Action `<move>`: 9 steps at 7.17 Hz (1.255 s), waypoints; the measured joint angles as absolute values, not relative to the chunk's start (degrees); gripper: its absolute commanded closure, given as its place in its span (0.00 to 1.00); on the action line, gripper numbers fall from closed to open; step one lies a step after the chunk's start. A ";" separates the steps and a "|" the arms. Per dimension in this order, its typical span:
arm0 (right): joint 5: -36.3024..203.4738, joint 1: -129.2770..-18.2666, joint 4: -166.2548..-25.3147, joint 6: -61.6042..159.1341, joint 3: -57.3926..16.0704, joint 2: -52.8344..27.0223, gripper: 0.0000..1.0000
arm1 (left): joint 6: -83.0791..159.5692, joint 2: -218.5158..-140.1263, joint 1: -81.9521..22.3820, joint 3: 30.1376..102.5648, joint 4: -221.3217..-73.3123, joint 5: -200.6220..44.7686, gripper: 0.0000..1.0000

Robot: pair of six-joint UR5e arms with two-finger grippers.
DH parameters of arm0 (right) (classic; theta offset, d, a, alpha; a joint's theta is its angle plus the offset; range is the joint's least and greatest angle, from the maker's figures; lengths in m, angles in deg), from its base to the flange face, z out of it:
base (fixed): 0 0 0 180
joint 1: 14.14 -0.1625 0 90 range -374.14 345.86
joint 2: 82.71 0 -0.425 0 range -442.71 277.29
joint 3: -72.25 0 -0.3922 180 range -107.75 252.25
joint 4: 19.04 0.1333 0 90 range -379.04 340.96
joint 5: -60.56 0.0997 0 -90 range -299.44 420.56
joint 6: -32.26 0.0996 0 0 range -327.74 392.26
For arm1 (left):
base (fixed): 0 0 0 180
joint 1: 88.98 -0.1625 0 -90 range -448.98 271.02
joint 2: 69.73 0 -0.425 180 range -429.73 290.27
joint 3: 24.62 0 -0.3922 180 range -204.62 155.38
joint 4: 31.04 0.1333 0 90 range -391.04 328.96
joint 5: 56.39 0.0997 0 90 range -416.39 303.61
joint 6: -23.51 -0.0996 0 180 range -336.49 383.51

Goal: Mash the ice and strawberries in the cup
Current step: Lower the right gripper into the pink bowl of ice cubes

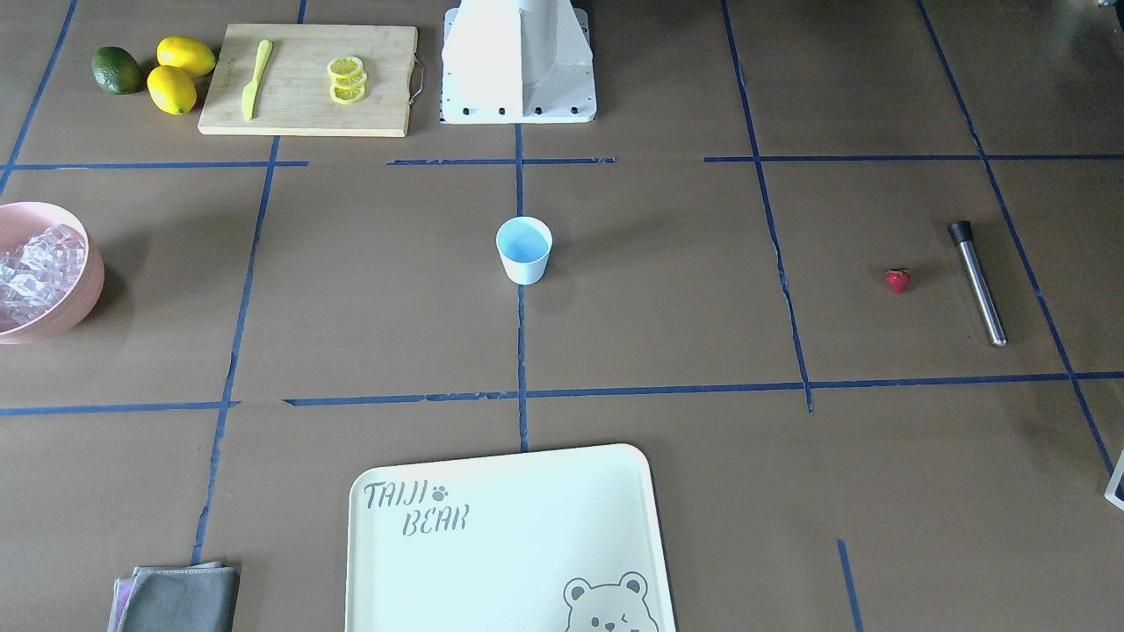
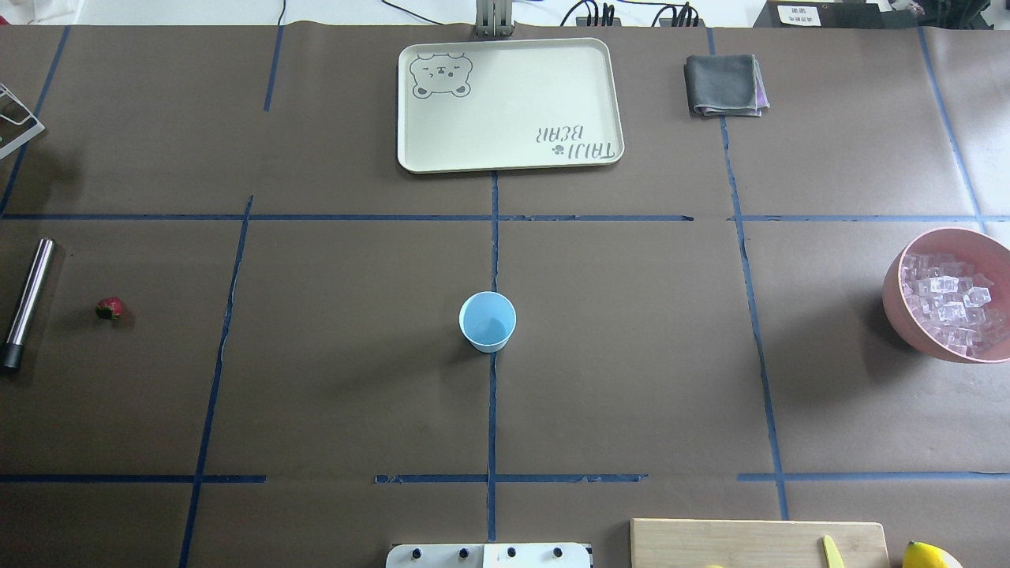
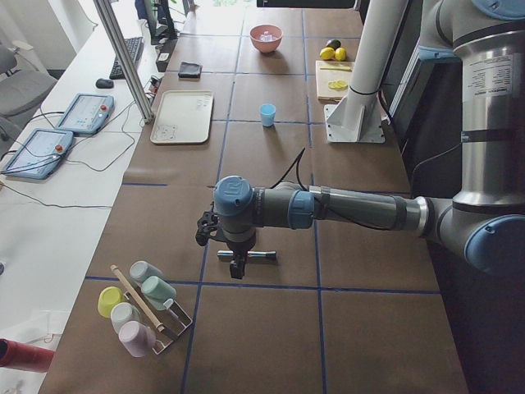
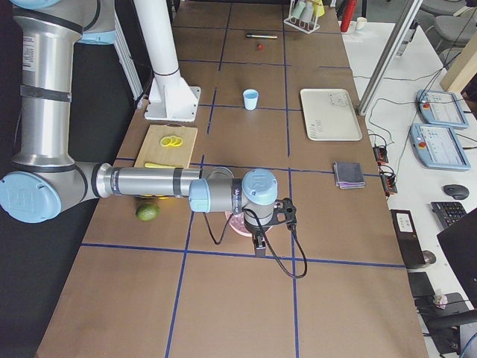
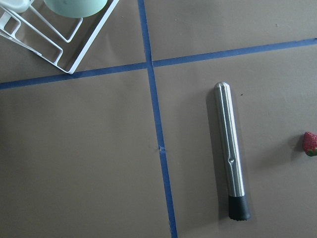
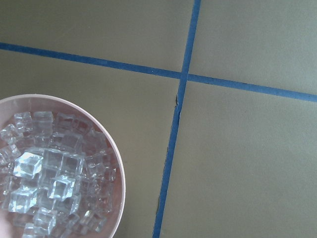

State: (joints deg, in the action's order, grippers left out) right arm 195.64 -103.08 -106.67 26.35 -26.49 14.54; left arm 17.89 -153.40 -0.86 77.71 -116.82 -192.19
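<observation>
The pale blue cup [image 1: 524, 249] stands upright and empty at the table's centre [image 2: 488, 320]. The red strawberry [image 2: 110, 308] lies at the table's left end beside a steel muddler [image 2: 26, 304]; both show in the left wrist view, the strawberry [image 5: 310, 144] at the right edge. The ice [image 2: 951, 304] fills a pink bowl [image 2: 895, 304] at the right end and shows in the right wrist view [image 6: 44, 178]. My left gripper [image 3: 237, 269] hangs above the muddler. My right gripper [image 4: 258, 243] hangs by the bowl. I cannot tell whether either is open or shut.
A cream tray [image 2: 509, 154] and a grey cloth [image 2: 724, 85] lie on the far side. A cutting board [image 1: 307, 81] with lemon slices and a yellow knife, two lemons [image 1: 180, 72] and a lime [image 1: 117, 70] sit near my base. A white cup rack [image 3: 143, 308] stands past the muddler.
</observation>
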 measured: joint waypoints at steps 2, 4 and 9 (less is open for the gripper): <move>195.65 -103.09 -106.66 26.37 -27.01 14.66 0.00 | 17.91 -153.44 -0.89 77.65 -116.93 -191.86 0.00; 195.69 -103.03 -106.43 26.41 -27.58 14.50 0.00 | 17.97 -153.52 -1.05 77.40 -116.69 -191.69 0.00; 195.58 -93.38 -83.02 54.24 -28.10 14.39 0.01 | 17.98 -153.57 -1.09 77.47 -116.64 -191.71 0.00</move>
State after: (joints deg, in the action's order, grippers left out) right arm 195.58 -93.38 -83.02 54.24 -28.10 14.39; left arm 17.98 -153.57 -1.09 77.47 -116.64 -191.71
